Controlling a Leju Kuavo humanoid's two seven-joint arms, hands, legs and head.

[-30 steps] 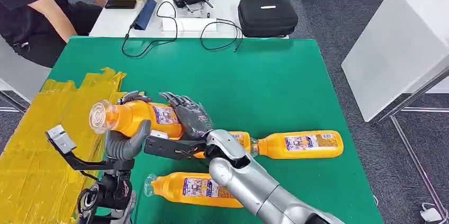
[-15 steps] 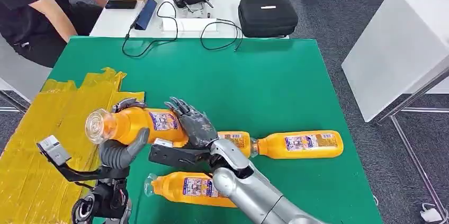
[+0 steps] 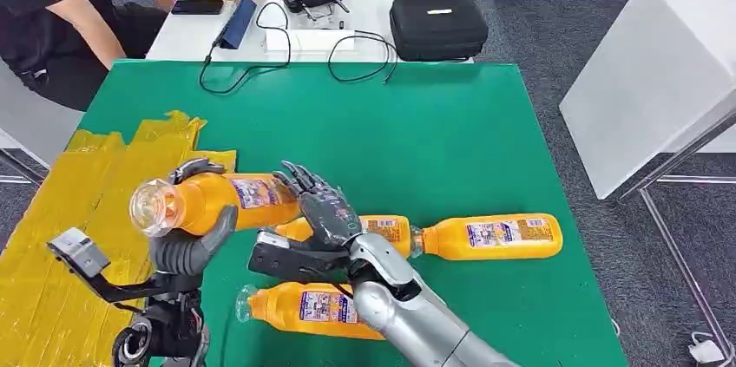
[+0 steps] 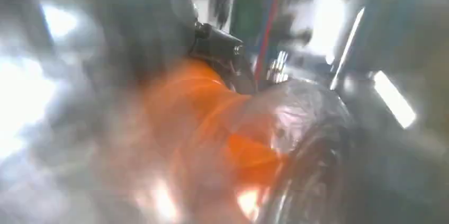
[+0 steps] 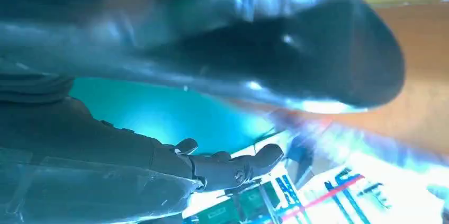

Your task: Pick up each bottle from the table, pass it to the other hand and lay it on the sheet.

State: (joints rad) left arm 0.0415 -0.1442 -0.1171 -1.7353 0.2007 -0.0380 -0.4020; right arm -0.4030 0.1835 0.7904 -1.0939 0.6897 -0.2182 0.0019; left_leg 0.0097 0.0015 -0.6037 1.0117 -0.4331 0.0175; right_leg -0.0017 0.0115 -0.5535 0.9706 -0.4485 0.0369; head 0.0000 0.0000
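Now left robot hand (image 3: 187, 241) grips orange-filled bottle (image 3: 213, 202); right robot hand (image 3: 321, 211) spread beside it.

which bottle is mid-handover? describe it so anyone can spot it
On the green table, look beside the yellow sheet. The held bottle is gripped by the left hand. Unlike the three orange bottles lying flat, it is lifted off the table.

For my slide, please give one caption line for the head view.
Left hand holds an orange bottle beside the open right hand, near the yellow sheet.
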